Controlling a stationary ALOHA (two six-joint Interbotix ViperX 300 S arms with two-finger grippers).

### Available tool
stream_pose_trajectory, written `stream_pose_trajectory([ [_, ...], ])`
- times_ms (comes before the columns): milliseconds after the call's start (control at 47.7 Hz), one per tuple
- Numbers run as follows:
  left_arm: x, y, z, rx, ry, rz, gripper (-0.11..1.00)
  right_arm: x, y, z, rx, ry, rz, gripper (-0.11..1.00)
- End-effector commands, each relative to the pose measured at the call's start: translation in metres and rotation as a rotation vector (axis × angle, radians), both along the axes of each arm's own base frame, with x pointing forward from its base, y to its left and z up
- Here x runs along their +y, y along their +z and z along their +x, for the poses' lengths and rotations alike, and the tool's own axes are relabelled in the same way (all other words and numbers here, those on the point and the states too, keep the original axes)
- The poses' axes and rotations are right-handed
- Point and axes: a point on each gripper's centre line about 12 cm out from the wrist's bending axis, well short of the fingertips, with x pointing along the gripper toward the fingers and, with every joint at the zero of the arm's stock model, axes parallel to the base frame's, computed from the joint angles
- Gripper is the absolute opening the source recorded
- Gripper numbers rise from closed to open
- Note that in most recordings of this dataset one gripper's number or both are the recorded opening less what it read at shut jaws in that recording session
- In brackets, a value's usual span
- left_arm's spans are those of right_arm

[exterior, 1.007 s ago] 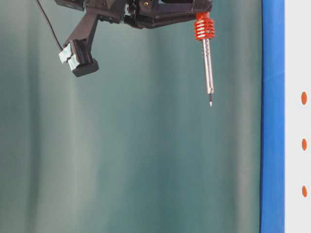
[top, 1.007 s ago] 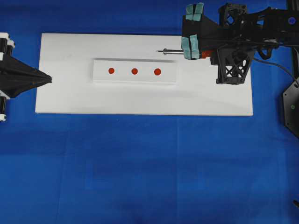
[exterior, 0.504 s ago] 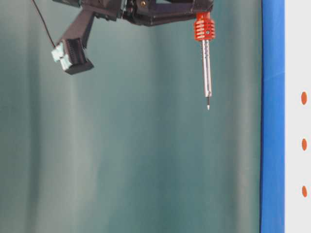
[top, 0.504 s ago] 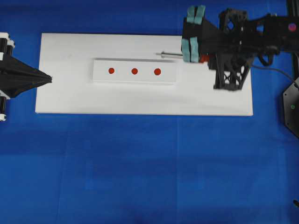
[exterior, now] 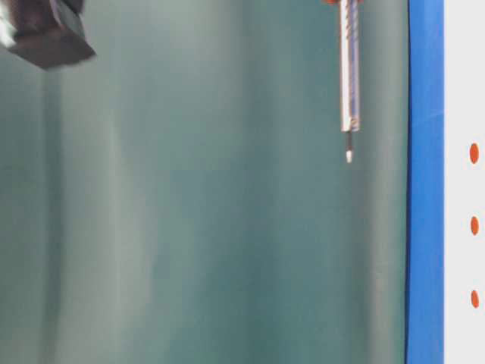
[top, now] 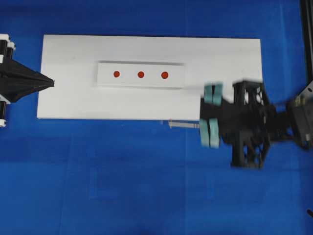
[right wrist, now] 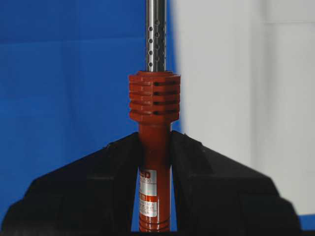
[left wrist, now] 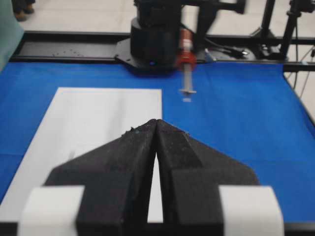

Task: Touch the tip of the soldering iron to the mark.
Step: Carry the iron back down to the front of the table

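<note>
The soldering iron has an orange-red handle and ribbed collar and a thin silver shaft. My right gripper is shut on its handle and holds it level above the table. The tip points left, just past the white board's front edge, over blue cloth. Three red marks lie in a row on a raised white strip; the nearest mark is well behind the tip. The iron also shows in the table-level view and the left wrist view. My left gripper is shut and empty at the board's left end.
The white board lies on a blue cloth. The right arm's black frame hangs over the board's front right corner. A black mount stands at the right edge.
My right arm has swung from over the board's back edge to its front edge, carrying the iron with it. The left arm has not moved.
</note>
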Motion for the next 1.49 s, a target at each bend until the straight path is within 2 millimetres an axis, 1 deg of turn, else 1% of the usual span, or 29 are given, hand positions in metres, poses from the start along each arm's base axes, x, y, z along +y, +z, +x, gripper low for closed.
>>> stream_pose_trajectory([
  [0,0.000,0.006,0.001,-0.021,-0.002,0.000,0.00,0.018,0.009,0.002,-0.040,0.017,0.007,0.06],
  [168,0.000,0.006,0.001,-0.021,0.000,-0.002,0.00,0.037,0.005,0.004,-0.034,0.016,0.009,0.06],
  [315,0.000,0.006,0.001,-0.021,-0.002,-0.002,0.00,0.040,0.002,0.010,-0.033,0.024,-0.002,0.06],
  [420,0.000,0.006,0.001,-0.023,0.000,-0.003,0.00,0.038,0.005,0.020,-0.057,0.039,-0.034,0.06],
  [587,0.000,0.006,0.001,-0.023,0.000,-0.003,0.00,0.038,0.005,0.047,-0.097,0.072,-0.059,0.06],
  [923,0.000,0.009,0.000,-0.041,-0.002,-0.004,0.00,0.034,0.002,0.118,-0.151,0.132,-0.091,0.06],
  [1007,0.000,0.010,0.000,-0.044,-0.002,-0.004,0.00,0.035,0.001,0.131,-0.158,0.149,-0.100,0.06],
  [1133,0.000,0.010,-0.001,-0.048,0.000,-0.004,0.00,0.037,0.000,0.146,-0.165,0.162,-0.107,0.06],
  [1364,0.000,0.009,-0.001,-0.044,-0.002,-0.002,0.00,0.037,-0.011,0.150,-0.147,0.151,-0.104,0.06],
  [1469,0.000,0.009,-0.001,-0.044,0.000,-0.004,0.00,0.040,-0.022,0.151,-0.150,0.152,-0.082,0.06],
])
